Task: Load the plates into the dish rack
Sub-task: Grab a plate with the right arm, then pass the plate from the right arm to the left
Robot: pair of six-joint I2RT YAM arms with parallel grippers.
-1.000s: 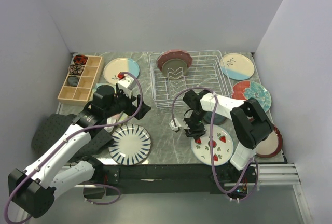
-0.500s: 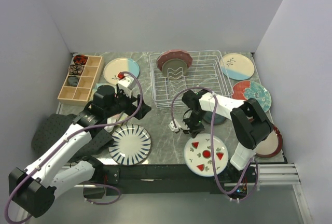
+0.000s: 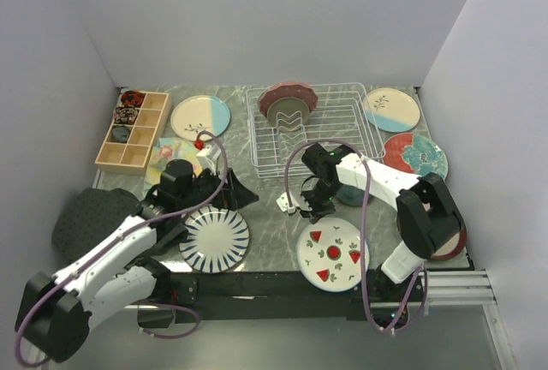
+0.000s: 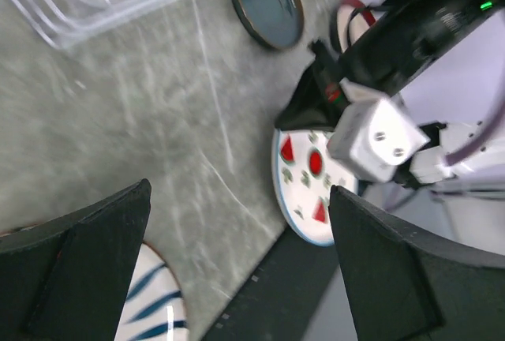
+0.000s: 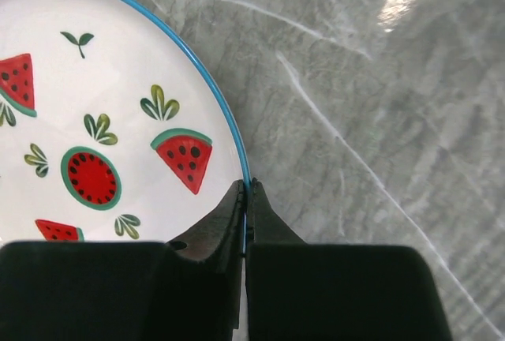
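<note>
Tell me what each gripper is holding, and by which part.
The right gripper is shut on the watermelon plate, pinching its blue rim. The left gripper is open and holds nothing.

The left gripper (image 4: 239, 192) holds its two black jaws wide apart. Under it lies the grey counter (image 4: 142, 120). A blue striped plate (image 4: 158, 305) peeks out beside one jaw. A watermelon plate (image 4: 304, 179) sits at the counter's edge and sticks out a bit past it. The black and white right arm (image 4: 371, 132) reaches down to that plate's rim. Farther off are a dark teal plate (image 4: 268, 5) and a corner of the white wire rack (image 4: 102, 9).
</note>
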